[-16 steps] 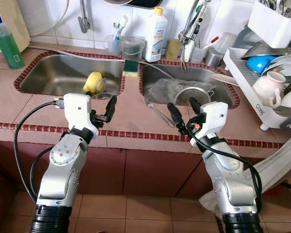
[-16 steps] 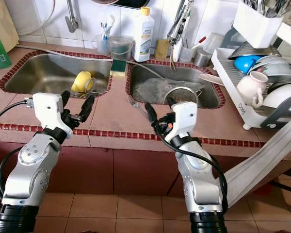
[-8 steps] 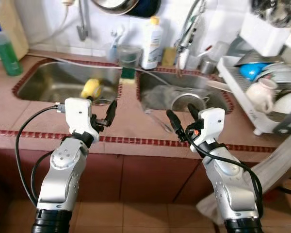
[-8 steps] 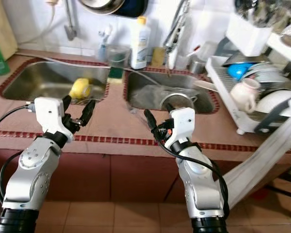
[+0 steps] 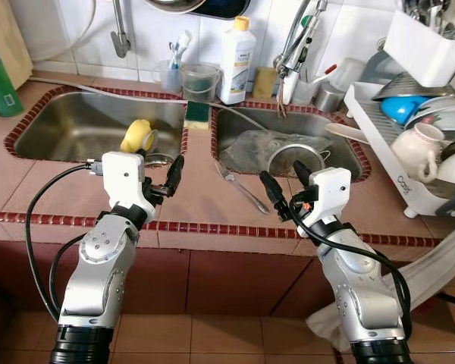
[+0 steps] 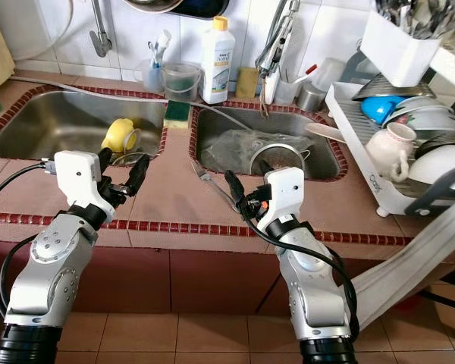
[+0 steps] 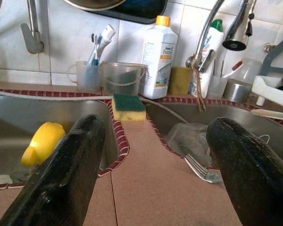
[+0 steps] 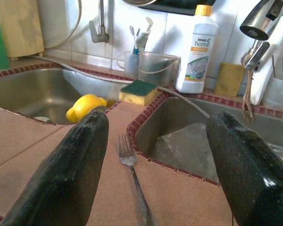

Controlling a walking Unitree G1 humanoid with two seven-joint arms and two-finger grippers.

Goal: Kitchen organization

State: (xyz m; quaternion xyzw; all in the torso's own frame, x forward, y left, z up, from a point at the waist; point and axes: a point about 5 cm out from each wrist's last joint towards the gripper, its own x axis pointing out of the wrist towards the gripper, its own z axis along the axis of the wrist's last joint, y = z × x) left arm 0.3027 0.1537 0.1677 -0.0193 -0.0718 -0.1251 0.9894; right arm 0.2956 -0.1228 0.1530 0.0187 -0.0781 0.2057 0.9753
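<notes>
Standing before a tiled counter (image 5: 53, 182) with two sinks, the robot holds both pincers raised over its front edge, each spread wide and holding nothing. The left gripper (image 5: 161, 168) hangs near the rim of the left sink (image 5: 68, 121); ahead of it and slightly to its left one yellow cup (image 5: 137, 136) lies on its side in that basin. The right gripper (image 5: 287, 184) hovers over the counter at the near rim of the right sink (image 5: 243, 125), where one metal strainer (image 5: 296, 158) sits just beyond its fingertips beside a clear plastic sheet (image 5: 246, 144).

One fork (image 5: 241, 187) lies on the bare counter strip between the sinks, closer to the right gripper, just to its left, tines toward the basins. At the far end of that strip one green-and-yellow sponge (image 5: 198, 112) sits on the divider. Against the wall stand one white bottle (image 5: 236, 53), one clear tub (image 5: 199, 79) and one cup of toothbrushes (image 5: 172, 68). A green bottle (image 5: 0, 72) stands far off to the left gripper's left.

To the right gripper's right a dish rack (image 5: 398, 163) crowds the counter end, holding a white teapot (image 5: 418, 142), a blue bowl (image 5: 403, 106) and what seem to be several plates. The strip between the two grippers is open apart from the fork.
</notes>
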